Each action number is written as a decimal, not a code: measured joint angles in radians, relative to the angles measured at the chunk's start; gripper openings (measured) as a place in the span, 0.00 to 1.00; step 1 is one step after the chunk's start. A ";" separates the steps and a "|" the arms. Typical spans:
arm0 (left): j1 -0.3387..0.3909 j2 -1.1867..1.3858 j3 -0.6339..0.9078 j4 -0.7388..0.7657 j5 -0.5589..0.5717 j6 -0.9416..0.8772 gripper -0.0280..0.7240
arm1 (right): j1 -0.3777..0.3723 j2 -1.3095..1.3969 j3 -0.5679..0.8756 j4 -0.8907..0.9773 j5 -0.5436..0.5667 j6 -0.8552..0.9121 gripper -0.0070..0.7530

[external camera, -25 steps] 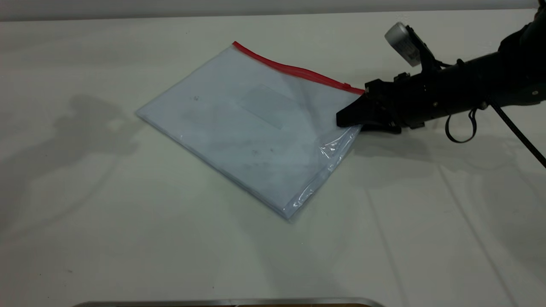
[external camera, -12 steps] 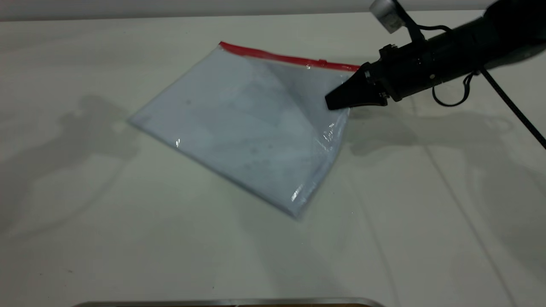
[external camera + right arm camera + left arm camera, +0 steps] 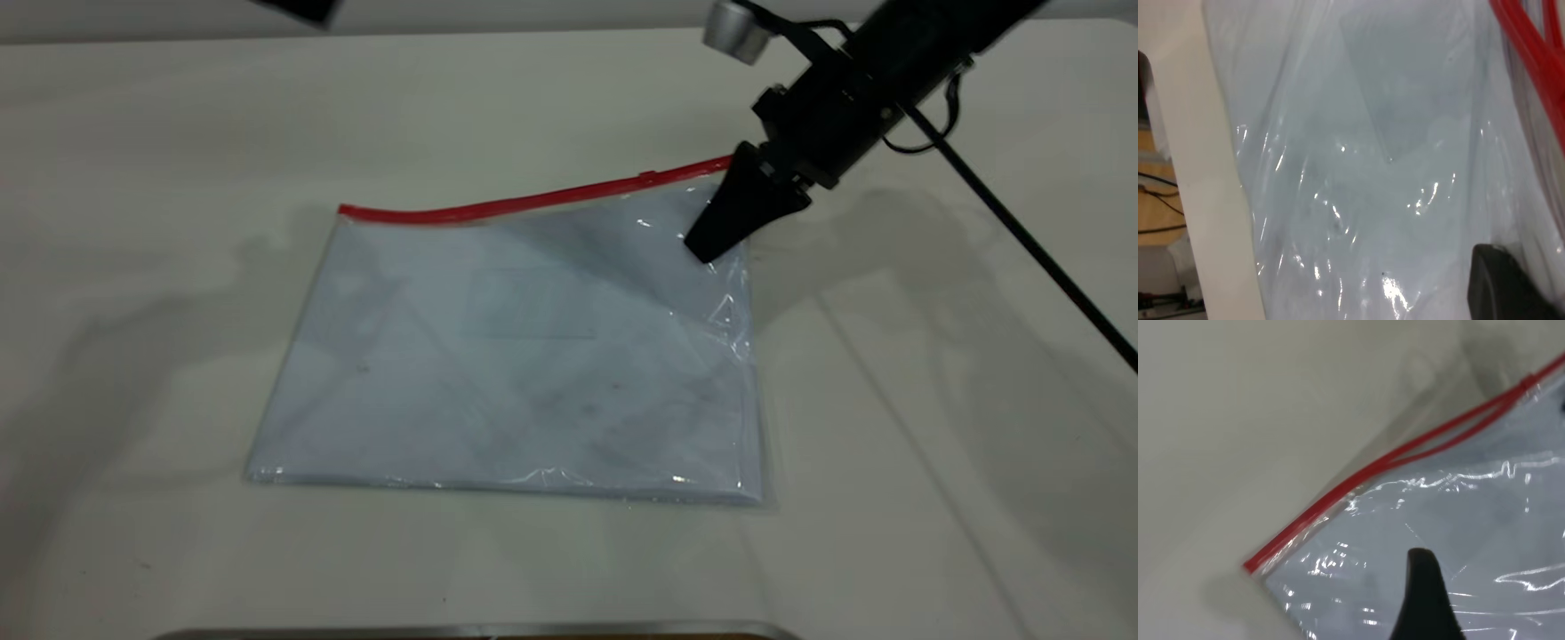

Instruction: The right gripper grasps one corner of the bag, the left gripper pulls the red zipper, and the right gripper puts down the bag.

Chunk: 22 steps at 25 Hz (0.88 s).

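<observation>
The bag (image 3: 533,356) is a clear plastic pouch with white sheets inside, lying on the white table with its far right corner raised. The red zipper (image 3: 533,197) runs along its far edge, with a small slider tab (image 3: 647,175) near the right end. My right gripper (image 3: 707,249), with the silver cylinder on top, is shut on the bag's far right corner, just below the zipper. My left gripper (image 3: 298,9) only shows at the top left edge, high above the table. In the left wrist view one black finger (image 3: 1425,587) hangs over the bag (image 3: 1471,520) near the zipper (image 3: 1358,480).
The right arm's black cable (image 3: 1022,240) trails across the table's right side. A metal edge (image 3: 480,629) lies along the near table border. The right wrist view shows the bag (image 3: 1371,133), the zipper (image 3: 1531,60) and the table's edge with floor beyond (image 3: 1158,200).
My right gripper rose and swung with the corner in it, turning the bag so the zipper edge runs left to right. The left gripper has come into view at the top left.
</observation>
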 joint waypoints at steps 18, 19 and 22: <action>-0.089 0.329 -0.337 -0.071 -0.006 0.133 0.81 | 0.052 0.003 -0.034 0.409 -0.130 -0.483 0.05; -0.098 0.337 -0.345 -0.071 -0.005 0.154 0.81 | 0.052 0.003 -0.034 0.409 -0.130 -0.510 0.05; -0.126 0.353 -0.354 -0.072 -0.006 0.220 0.81 | 0.052 0.003 -0.034 0.410 -0.130 -0.567 0.05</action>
